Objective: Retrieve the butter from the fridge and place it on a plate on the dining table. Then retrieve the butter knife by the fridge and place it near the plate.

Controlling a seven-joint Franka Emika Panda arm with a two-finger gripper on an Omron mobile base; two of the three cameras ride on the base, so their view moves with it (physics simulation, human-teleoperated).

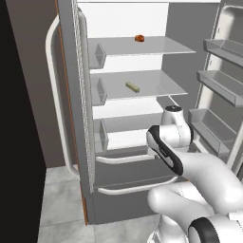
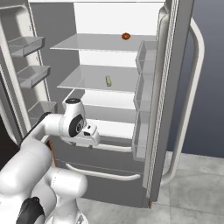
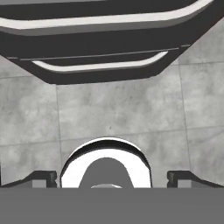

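The fridge (image 1: 71,118) stands with both doors swung open, showing its white inside. The butter (image 1: 132,86), a small pale yellow-tan stick, lies on the middle glass shelf (image 2: 108,81). My gripper (image 2: 91,141) hangs below that shelf, in front of the bottom drawers, and points down at the floor. In the hand view its fingertips (image 3: 43,177) stand far apart with nothing between them, so my gripper (image 3: 113,177) is open. The plate, the dining table and the butter knife are out of view.
A small reddish-brown round item (image 1: 139,38) sits on the top shelf. Door bins (image 1: 223,80) line the right door, more bins (image 2: 142,87) the other. The dark drawers with white handles (image 3: 100,65) jut over grey floor tiles (image 3: 118,113).
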